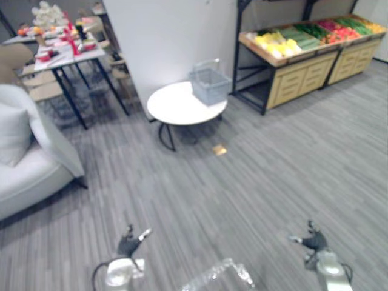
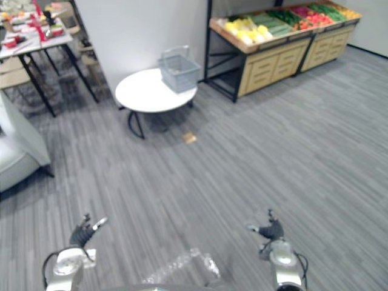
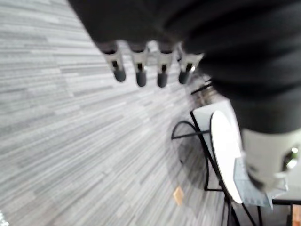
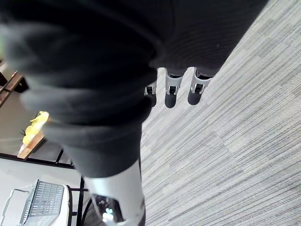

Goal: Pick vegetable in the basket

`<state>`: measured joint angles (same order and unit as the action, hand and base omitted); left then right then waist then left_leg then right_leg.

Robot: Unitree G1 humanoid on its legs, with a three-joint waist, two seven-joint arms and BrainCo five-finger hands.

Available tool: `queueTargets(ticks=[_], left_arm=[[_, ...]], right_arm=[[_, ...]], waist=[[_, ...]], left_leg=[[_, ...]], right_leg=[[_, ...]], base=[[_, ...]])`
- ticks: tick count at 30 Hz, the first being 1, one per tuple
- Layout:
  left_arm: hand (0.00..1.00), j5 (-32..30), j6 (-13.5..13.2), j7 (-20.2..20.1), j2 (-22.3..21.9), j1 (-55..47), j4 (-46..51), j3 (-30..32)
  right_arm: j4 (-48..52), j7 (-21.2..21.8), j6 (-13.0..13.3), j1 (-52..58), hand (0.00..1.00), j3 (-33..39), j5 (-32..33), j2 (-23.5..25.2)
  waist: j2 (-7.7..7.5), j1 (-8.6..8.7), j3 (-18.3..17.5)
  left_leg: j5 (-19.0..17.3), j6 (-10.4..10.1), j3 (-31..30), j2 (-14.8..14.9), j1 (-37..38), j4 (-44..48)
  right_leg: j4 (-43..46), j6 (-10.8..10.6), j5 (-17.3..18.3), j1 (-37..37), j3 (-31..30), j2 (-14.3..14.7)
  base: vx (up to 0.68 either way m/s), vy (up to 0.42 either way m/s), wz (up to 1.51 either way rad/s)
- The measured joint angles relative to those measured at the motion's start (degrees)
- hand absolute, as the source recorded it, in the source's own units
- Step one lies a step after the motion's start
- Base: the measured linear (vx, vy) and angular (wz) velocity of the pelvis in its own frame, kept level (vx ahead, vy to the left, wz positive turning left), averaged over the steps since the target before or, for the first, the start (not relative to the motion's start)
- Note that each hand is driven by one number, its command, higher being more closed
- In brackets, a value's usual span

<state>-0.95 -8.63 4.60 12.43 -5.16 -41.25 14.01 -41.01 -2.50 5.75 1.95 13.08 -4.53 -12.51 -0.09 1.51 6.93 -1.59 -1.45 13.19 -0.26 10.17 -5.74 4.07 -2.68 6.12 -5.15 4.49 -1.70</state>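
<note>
While both arms hang low at the bottom of the left eye view, nothing is in hand yet. I read this as the approach step. The left hand (image 1: 129, 244) and the right hand (image 1: 313, 242) hover over grey floor (image 1: 254, 182), loosely spread and holding nothing. Far ahead, the basket (image 1: 210, 83) stands upright on the far side of a round white tabletop (image 1: 176, 106), handle raised, and looks empty from here. Off to its right the vegetables (image 1: 315, 31) lie in rows of yellow, green and red on a wooden produce stand (image 1: 303, 73), well apart from both hands. A small tan scrap (image 1: 219, 149) lies on the floor just before the tabletop.

Right eye view: the same layout, with the basket beside the stand and both hands low and empty.

Left wrist view: the fingers (image 3: 141, 75) run straight in a row, nothing between them and the thumb. Past them the tabletop shows nearly edge-on, with a corner of the basket on it.

Right wrist view: relaxed fingers again, nothing gripped. The basket reads as pale grey wire mesh with a thin handle, and yellow produce sits at the stand's near corner.

Next, I'd judge, comes closing the long gap to the stand, then curling one hand round a single vegetable before any trip to the basket.
</note>
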Motion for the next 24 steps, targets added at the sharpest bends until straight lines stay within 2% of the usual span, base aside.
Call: queueTargets(ticks=[8, 13, 16, 19, 21, 22, 23, 24], left_arm=[[0.0, 0.48, 0.02, -0.01, 0.0, -1.05, -0.15, -0.01], [0.0, 0.94, 0.04, 0.0, 0.0, -1.05, -0.25, 0.02], [0.0, 2.56, 0.04, 0.02, -0.03, -0.52, -0.23, -0.05], [0.0, 3.02, 0.08, 0.09, -0.01, 1.38, -0.24, -0.17], [0.0, 3.05, 0.15, 0.13, -0.01, 1.29, -0.25, -0.19], [0.0, 3.07, 0.17, 0.23, -0.02, 1.03, -0.25, -0.06], [0.0, 3.07, 0.19, 0.25, -0.06, 0.87, -0.25, -0.05], [0.0, 3.08, 0.22, 0.26, -0.26, 0.4, -0.21, 0.02]], right_arm=[[-0.01, 0.12, -0.01, 0.02, 0.0, -0.01, 0.01, 0.0], [-0.35, 0.22, -0.13, -1.36, 0.0, -0.02, 0.1, 0.0], [-0.4, 0.22, -0.18, -3.73, 0.0, -0.09, 0.11, -0.01], [-0.4, 0.09, -0.25, -5.42, 0.0, -0.13, 0.15, -0.01], [-0.37, -0.04, -0.34, -5.22, 0.0, -0.18, 0.15, 0.03], [-0.32, -0.09, -0.35, -4.95, 0.0, -0.2, 0.14, 0.02], [-0.17, -0.22, -0.35, -4.87, 0.0, -0.21, 0.14, 0.01], [0.33, -0.74, -0.36, -4.85, 0.0, -0.56, 0.14, -0.15]], waist=[[-0.52, -0.05, -0.4], [-0.51, -0.06, -0.3], [-0.26, -0.05, 0.8], [-1.05, -0.08, 2.34], [-1.64, 0.0, 2.66], [-2.0, -0.05, 2.72], [-1.89, -0.05, 2.75], [-1.25, -0.18, 2.96]], left_leg=[[0.27, 0.39, 0.09, -0.25, -0.91, 0.0], [0.26, 0.38, 0.52, -0.42, -1.11, 0.29], [0.23, 0.33, 1.12, -0.27, -1.36, 0.3], [-0.01, -0.02, 1.26, -0.56, -2.29, 0.31], [-1.89, -0.7, 0.99, -0.71, -2.31, 1.4], [-5.22, -1.41, 1.39, 0.05, -4.72, 7.24], [-7.66, -1.98, 1.73, 1.18, -7.0, 11.69], [-12.06, -3.2, 2.2, 5.05, -12.2, 24.12]], right_leg=[[-2.73, 0.1, -2.1, -0.47, -0.12, -0.1], [-2.89, 0.09, -2.22, -0.12, -0.74, -0.12], [0.17, 0.41, -1.13, 1.69, -1.48, -0.02], [8.55, 0.71, 2.97, 6.56, -1.63, -0.71], [11.63, 1.29, 5.84, 7.54, -1.15, -1.17], [12.97, 1.96, 7.83, 7.95, -1.09, -1.22], [12.96, 2.31, 8.2, 7.93, -1.09, -0.95], [11.7, 2.86, 8.49, 7.42, -1.02, 0.99]], base=[[0.03, 0.009, -0.02], [0.07, 0.001, -0.08], [0.01, -0.015, -0.13], [-0.03, -0.04, 0.01], [-0.01, -0.083, 0.1], [0.0, -0.115, 0.06], [0.01, -0.148, 0.0], [0.06, -0.147, -0.1]])
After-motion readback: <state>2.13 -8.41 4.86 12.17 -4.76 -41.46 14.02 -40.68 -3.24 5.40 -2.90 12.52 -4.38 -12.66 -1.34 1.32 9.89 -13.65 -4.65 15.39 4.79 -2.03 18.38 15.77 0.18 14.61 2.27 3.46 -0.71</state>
